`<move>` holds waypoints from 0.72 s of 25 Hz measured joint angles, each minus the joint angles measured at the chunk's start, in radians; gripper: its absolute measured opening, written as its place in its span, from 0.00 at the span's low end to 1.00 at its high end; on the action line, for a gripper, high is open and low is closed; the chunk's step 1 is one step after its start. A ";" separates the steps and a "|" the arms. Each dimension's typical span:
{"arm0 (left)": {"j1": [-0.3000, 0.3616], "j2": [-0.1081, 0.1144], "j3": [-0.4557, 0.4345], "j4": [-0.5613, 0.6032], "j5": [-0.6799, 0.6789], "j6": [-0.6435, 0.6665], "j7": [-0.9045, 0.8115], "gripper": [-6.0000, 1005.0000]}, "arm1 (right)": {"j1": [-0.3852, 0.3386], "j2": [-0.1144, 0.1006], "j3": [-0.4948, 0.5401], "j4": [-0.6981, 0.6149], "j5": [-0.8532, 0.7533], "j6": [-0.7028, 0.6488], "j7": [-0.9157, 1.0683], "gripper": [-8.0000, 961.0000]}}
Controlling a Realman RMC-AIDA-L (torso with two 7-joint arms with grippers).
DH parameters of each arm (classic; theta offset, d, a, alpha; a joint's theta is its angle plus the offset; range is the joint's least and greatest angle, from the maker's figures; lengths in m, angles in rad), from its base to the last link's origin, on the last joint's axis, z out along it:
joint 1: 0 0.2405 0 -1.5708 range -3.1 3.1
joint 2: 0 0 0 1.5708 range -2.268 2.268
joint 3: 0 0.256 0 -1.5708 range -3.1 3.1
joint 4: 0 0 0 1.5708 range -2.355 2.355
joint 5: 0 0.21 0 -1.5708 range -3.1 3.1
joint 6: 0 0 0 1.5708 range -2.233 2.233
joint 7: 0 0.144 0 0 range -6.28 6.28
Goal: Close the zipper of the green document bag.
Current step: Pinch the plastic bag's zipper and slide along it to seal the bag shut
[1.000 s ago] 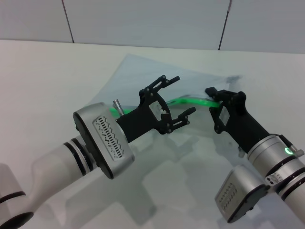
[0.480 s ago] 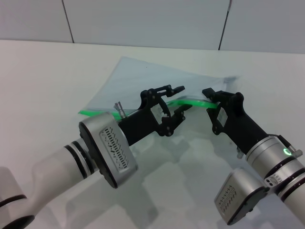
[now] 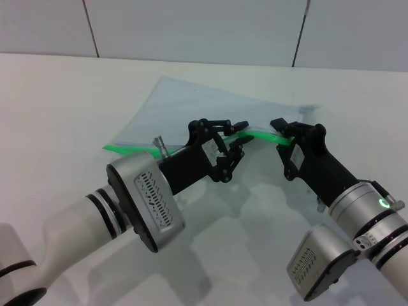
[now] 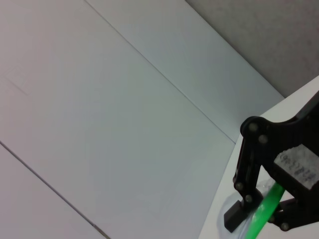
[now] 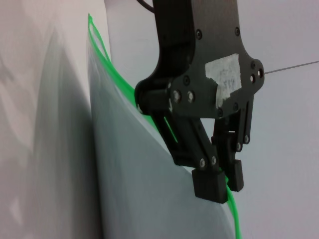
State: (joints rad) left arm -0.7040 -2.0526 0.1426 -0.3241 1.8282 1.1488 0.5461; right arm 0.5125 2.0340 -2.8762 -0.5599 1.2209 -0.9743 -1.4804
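The green document bag (image 3: pixel 191 105) is held with its near edge raised above the white table, pale and translucent. Its bright green zipper (image 3: pixel 127 150) runs along the near edge. My left gripper (image 3: pixel 241 134) is at the middle-right of that edge. The right wrist view shows the right gripper pinched shut on the zipper (image 5: pixel 114 69), with the bag's sheet (image 5: pixel 134 174) beside it. My right gripper (image 3: pixel 280 131) is shut on the bag's right end at the green edge and holds it slightly raised. In the left wrist view the zipper (image 4: pixel 269 201) passes between the left gripper's fingers. The slider tab is hidden.
The white tabletop (image 3: pixel 57 102) extends to the left of the bag and in front of it. A tiled wall (image 3: pixel 191 25) stands behind the table's far edge. Both forearms cross the near half of the table.
The left gripper's fingers went from wide open to nearly closed around the green zipper. The raised green edge dropped flatter. The right gripper stayed almost still.
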 joint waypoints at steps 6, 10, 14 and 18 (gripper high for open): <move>0.000 0.000 0.000 0.000 0.000 -0.003 0.001 0.15 | 0.000 0.000 0.000 0.003 -0.009 0.002 -0.002 0.04; 0.000 0.000 -0.003 0.000 0.000 -0.023 0.001 0.12 | -0.002 0.000 0.000 0.009 -0.041 0.003 -0.001 0.04; -0.002 0.000 -0.007 -0.006 -0.002 -0.044 0.002 0.11 | -0.002 0.000 0.000 0.010 -0.043 0.005 0.000 0.04; -0.005 0.000 -0.010 -0.011 -0.004 -0.054 0.002 0.09 | -0.002 0.000 0.000 0.010 -0.043 0.005 0.002 0.04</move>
State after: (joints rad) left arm -0.7088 -2.0524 0.1329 -0.3354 1.8237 1.0952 0.5477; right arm 0.5106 2.0340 -2.8762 -0.5495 1.1779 -0.9693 -1.4788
